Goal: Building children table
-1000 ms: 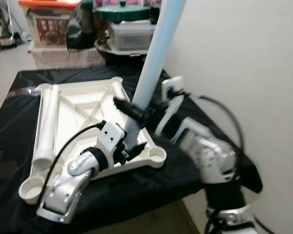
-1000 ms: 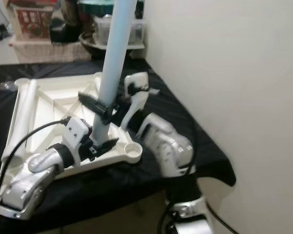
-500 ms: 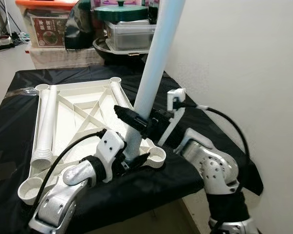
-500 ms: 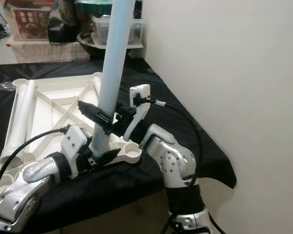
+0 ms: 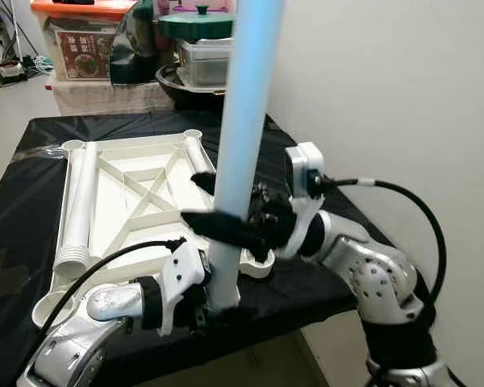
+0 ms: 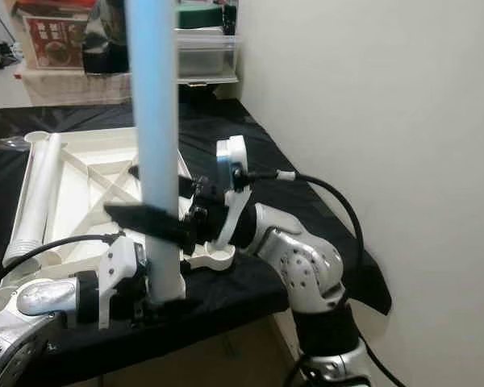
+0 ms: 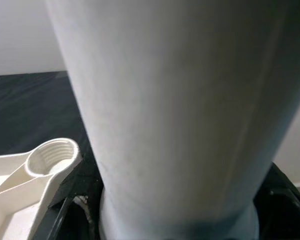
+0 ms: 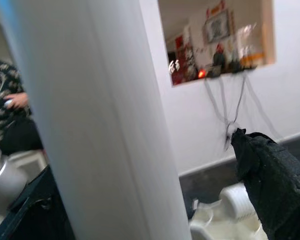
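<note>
A table draped in a black cloth point(image 5: 32, 201) stands against a white wall point(image 5: 387, 97), and on the cloth lies the upside-down white tabletop point(image 5: 129, 193), its ribs crossing in an X and a round threaded socket at each corner. A loose white leg point(image 5: 77, 214) lies along the far-left edge of the tabletop as the robot sees it. Behind the table sit a stack of storage boxes point(image 5: 81, 48) and a pot with a green lid point(image 5: 198, 24). A second leg, pale blue-white point(image 5: 242, 121), stands almost upright just off the tabletop's near right corner, its foot out past the rim above the table's front edge. The right gripper point(image 5: 226, 226) is open around this upright leg partway up, one long black finger reaching across its front toward the tabletop. The left gripper point(image 5: 206, 302) is closed on the leg's foot, below the right one. The left wrist view shows what the head views hide: the leg's base close up and, beside it, the tabletop's open threaded corner socket point(image 7: 52, 157), the two clearly apart. The right wrist view shows a black fingertip point(image 8: 270, 180) past the leg, a wall opening with small ornaments beyond, and a person's sleeve and hand point(image 8: 10, 107) at the edge.
</note>
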Robot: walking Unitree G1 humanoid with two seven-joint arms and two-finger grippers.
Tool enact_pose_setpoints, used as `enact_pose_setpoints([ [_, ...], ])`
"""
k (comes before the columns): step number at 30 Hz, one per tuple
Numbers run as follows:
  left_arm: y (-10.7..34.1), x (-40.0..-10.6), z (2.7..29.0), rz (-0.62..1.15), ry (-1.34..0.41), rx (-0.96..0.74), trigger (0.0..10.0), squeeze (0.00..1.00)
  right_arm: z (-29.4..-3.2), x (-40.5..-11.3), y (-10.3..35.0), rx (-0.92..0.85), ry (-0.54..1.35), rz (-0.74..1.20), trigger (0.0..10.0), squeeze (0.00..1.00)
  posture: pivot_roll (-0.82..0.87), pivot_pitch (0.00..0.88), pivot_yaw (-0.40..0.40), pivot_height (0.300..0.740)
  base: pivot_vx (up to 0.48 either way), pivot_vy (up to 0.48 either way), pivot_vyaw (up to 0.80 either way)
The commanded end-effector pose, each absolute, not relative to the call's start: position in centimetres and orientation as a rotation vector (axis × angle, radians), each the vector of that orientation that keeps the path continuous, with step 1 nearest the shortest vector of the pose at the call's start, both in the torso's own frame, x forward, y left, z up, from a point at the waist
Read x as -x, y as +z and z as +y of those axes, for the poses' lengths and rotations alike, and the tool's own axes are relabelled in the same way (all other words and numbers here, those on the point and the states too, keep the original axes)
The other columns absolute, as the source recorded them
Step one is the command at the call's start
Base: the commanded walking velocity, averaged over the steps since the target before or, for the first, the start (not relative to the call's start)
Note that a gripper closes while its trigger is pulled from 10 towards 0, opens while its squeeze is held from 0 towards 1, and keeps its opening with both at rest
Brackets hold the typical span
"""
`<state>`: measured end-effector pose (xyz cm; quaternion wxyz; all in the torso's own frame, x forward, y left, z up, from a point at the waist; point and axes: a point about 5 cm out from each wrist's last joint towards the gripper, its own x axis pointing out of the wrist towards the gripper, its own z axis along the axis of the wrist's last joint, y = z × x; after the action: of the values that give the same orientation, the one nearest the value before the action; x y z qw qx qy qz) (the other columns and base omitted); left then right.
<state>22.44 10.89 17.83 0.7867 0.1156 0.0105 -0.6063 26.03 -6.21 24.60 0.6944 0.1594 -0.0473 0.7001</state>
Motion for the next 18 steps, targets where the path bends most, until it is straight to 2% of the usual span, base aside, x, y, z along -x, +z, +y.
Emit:
enact_pose_setpoints([
  [1,18.2,-21.9,10.2,0.013,-1.381,-0.265,10.0,0.0,-5.8,-25.8,24.3,-0.336,1.588,-0.087,10.0,0.0,0.08,0.0,-0.089,0.74,0.0,0.0,0.0],
  [2,18.2,-21.8,10.2,0.019,-1.389,-0.267,10.0,0.0,-5.9,-25.8,24.2,-0.329,1.591,-0.079,9.1,0.0,0.08,0.0,-0.089,0.74,0.0,0.0,0.0],
  [4,18.2,-21.8,10.2,0.019,-1.389,-0.267,10.0,0.0,-5.9,-25.8,24.2,-0.329,1.591,-0.079,9.1,0.0,0.08,0.0,-0.089,0.74,0.0,0.0,0.0],
  [6,18.1,-21.7,10.4,0.038,-1.409,-0.275,10.0,0.0,-6.2,-25.9,23.8,-0.31,1.589,-0.068,3.5,0.0,0.07,0.0,-0.083,0.74,0.0,0.0,0.0],
  [8,18.1,-21.7,10.4,0.038,-1.409,-0.275,10.0,0.0,-6.2,-25.9,23.8,-0.31,1.589,-0.068,3.5,0.0,0.07,0.0,-0.083,0.74,0.0,0.0,0.0],
  [9,18.0,-21.5,10.6,0.051,-1.422,-0.28,10.0,0.0,-6.7,-26.4,23.5,-0.297,1.557,-0.061,0.0,0.0,0.07,0.0,-0.082,0.74,0.0,0.0,0.0],
  [18,17.8,-21.2,11.2,0.081,-1.426,-0.287,10.0,0.0,-7.6,-27.0,23.4,-0.308,1.523,-0.069,0.0,0.0,0.07,0.0,-0.083,0.74,0.0,0.0,0.0],
])
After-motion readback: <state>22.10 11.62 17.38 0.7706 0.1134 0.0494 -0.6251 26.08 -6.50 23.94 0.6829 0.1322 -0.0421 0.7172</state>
